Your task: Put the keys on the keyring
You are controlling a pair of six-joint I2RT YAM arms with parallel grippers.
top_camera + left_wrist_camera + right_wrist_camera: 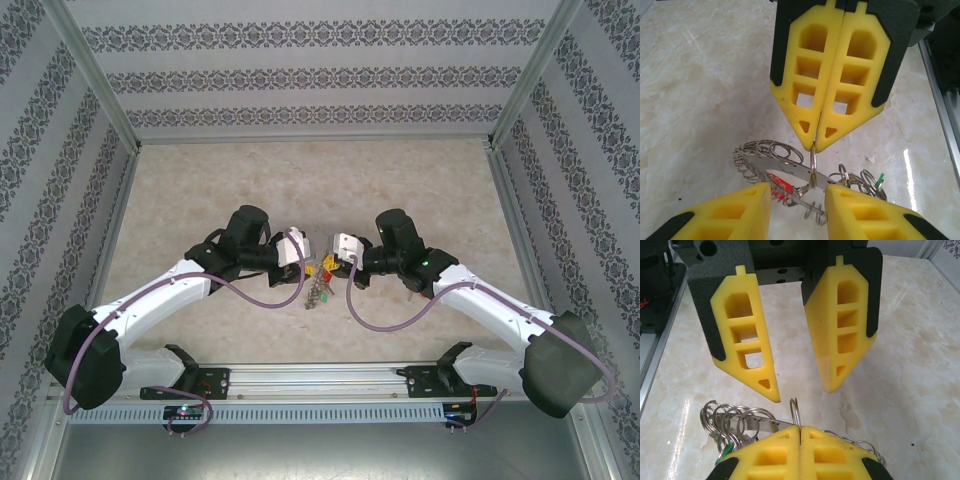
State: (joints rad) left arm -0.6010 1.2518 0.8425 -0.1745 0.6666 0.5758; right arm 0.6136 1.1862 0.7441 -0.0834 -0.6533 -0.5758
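The keyring (790,170), a grey metal hoop fringed with small silvery links, hangs tilted well above the marble table. My right gripper (815,145) is shut on one upright link (796,412) of its rim. My left gripper (797,192) is open, its yellow fingers (740,215) either side of the hoop's band without clamping it. In the right wrist view the left gripper (802,390) faces my right gripper (800,432) at close range. A red key head (780,187) shows under the hoop and a green tag (880,177) among the links. From above, the keys (318,290) hang below both grippers.
The marble table (300,180) spreads out behind the arms, fenced by metal posts and patterned walls. An aluminium rail (320,378) runs along the near edge. A purple cable (385,318) loops from each wrist.
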